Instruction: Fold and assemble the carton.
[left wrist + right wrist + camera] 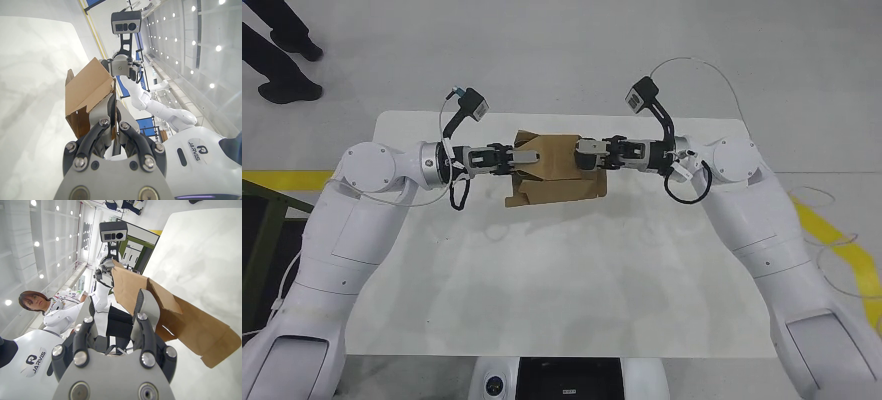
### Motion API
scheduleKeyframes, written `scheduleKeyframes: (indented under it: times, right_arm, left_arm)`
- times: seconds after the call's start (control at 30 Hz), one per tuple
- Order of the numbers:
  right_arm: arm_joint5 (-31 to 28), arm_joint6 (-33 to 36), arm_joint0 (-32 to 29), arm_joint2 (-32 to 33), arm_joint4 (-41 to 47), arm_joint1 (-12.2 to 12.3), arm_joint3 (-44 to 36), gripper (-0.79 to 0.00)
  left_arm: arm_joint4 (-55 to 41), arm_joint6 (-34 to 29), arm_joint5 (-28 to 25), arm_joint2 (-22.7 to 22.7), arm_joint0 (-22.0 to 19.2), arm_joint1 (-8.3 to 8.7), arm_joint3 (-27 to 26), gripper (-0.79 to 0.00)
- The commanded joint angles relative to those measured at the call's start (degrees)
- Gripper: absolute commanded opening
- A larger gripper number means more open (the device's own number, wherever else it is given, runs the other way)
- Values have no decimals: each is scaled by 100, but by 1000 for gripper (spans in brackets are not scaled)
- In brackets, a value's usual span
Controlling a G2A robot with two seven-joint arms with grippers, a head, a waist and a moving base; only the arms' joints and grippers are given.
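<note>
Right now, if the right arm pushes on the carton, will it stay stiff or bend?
Probably bends: the carton is thin cardboard, its flaps loose and unfolded. Likely light, since the left gripper holds it by pinching one edge. The open right gripper touches a panel with one finger only.

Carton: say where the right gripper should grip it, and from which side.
Pinch the carton's thin wall at the open end facing the right gripper, coming in edge-on from that end, opposite the left gripper, which is shut on the other end. The cardboard is thin and that end is open, so one finger can probably go inside and one outside.
</note>
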Motion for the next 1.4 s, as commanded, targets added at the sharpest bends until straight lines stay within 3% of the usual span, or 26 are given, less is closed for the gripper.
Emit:
scheduleKeyframes:
  times: [0.0,0.37,0.47,0.5,0.53,0.8,1.37]
  right_arm:
    - [-21,36,-10,-2,-46,2,43,-345]
    - [-431,293,-226,133,-5,42,382,-326]
    - [-529,305,-208,138,71,28,427,-169]
    - [-540,306,-200,143,92,24,432,-12]
    - [-531,323,-186,154,108,25,429,0]
    - [-466,479,-177,189,194,34,424,0]
    - [-466,479,-177,189,194,34,424,0]
  left_arm:
    - [18,17,-6,-12,-9,-1,20,-785]
    - [-68,18,31,-27,-98,-27,70,-785]
    - [80,100,-69,-22,-93,-30,73,-785]
    - [167,161,-115,-33,-94,-29,93,-785]
    - [256,234,-163,-54,-104,-26,117,-785]
    - [460,388,-317,-209,-249,-11,392,-785]
    - [460,388,-317,-209,-249,-11,392,-785]
